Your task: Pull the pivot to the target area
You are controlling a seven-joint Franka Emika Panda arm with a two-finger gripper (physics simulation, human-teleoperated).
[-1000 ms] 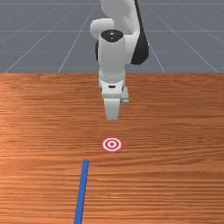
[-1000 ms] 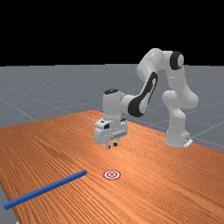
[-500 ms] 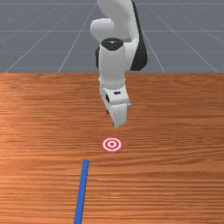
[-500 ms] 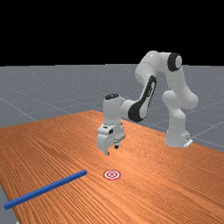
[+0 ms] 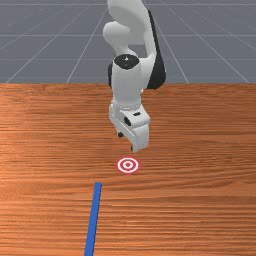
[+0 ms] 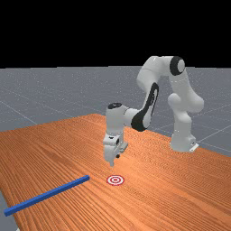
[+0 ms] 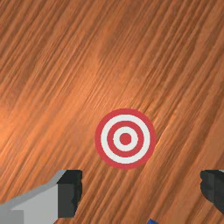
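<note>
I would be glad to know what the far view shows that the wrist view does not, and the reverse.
Far view: the arm, down to its base, and the blue bar's whole length, lying apart from the target.
Wrist view: the look down past the open gripper's fingers, wide apart.
Both: the red-and-white target, the table, the gripper and at least a bit of the bar.

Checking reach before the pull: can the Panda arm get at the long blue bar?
Likely yes: the open gripper hangs near the red-and-white round target, nothing visible between it and the nearer end of the bar.
</note>
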